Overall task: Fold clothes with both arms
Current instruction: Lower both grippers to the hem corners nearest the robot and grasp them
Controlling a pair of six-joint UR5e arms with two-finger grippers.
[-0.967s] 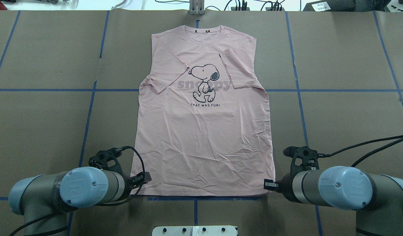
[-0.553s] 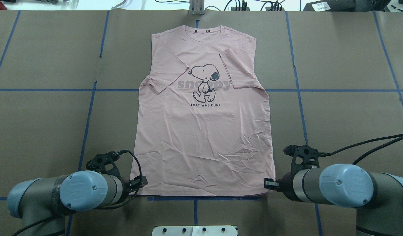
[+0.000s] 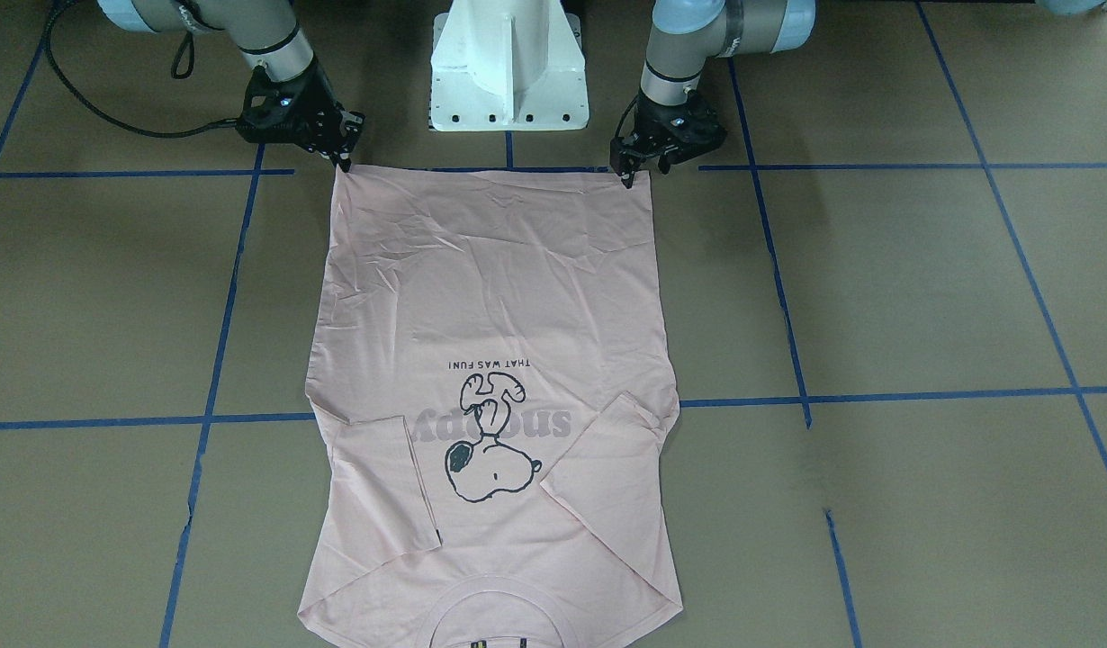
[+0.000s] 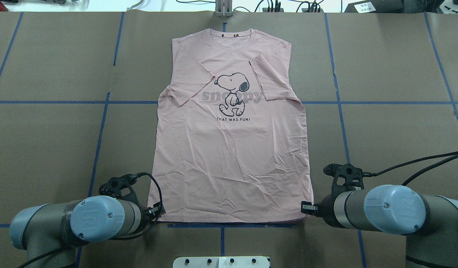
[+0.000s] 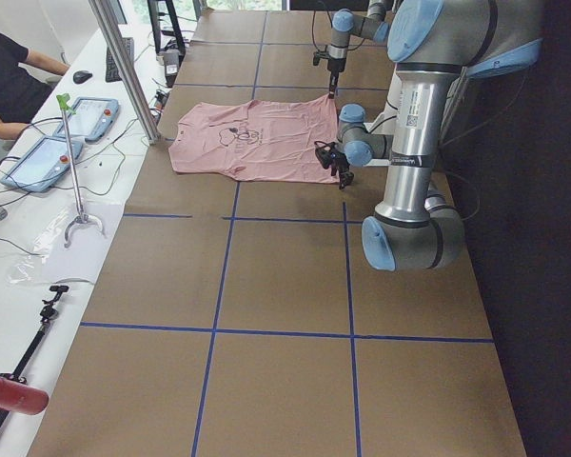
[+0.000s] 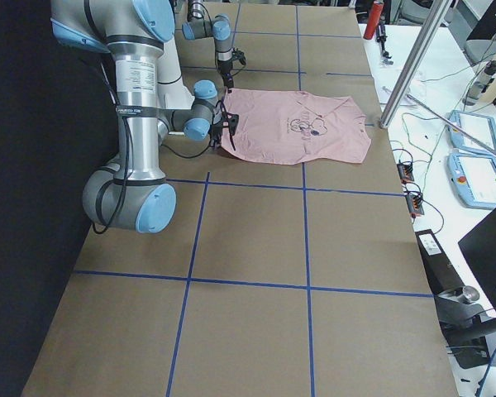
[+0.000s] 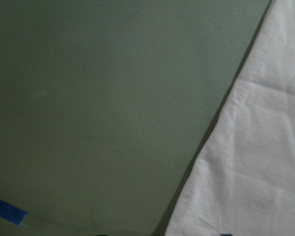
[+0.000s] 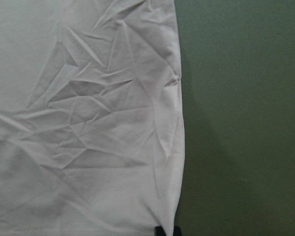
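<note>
The brown desk point(image 4: 46, 149) carries one pale pink T-shirt point(image 4: 232, 156), spread flat and print side up in the middle. Its long axis runs straight away from the robot, with the collar at the far end and the hem point(image 4: 229, 219) along the near edge, just in front of the base.

The left arm point(image 4: 65, 223) and the right arm point(image 4: 393, 212) reach in low from either side of that near edge. Both sleeves point(image 4: 272, 80) are already turned in over the chest, so the body is a plain rectangle.

The left claw point(image 3: 627, 173) sits down at the hem's left corner and the right claw point(image 3: 345, 160) at its right corner, each arm nearest its own corner. The tips meet the cloth edge, and the right claw is pinching it while the left stands parted, though I cannot tell whether it is closing.

From each claw the rest of the shirt lies forward, away from the robot. The likely next fold therefore carries the hem along that axis toward the collar, both corners level.
</note>
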